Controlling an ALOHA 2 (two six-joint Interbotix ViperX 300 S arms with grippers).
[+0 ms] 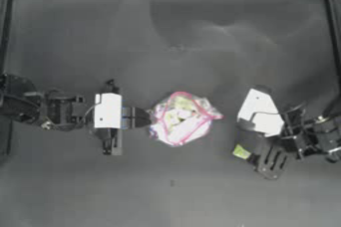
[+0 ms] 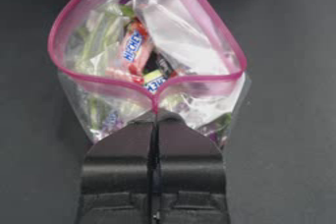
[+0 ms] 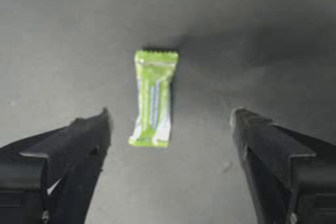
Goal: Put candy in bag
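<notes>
The bag [image 1: 181, 119], a clear pouch with a pink rim, lies at the table's middle with its mouth spread open and wrapped sweets inside. My left gripper [image 1: 148, 118] is shut on the bag's rim [image 2: 155, 101] at its left side. The candy [image 1: 241, 152], a small yellow-green wrapped piece, lies flat on the table to the right of the bag. In the right wrist view the candy [image 3: 153, 98] sits between and just beyond the two wide-apart jaws. My right gripper [image 1: 256, 154] is open, hovering close to the candy with nothing held.
The dark table [image 1: 173, 37] has a raised frame along its far edge and sides. The left arm [image 1: 60, 111] reaches in from the left, the right arm [image 1: 313, 136] from the right.
</notes>
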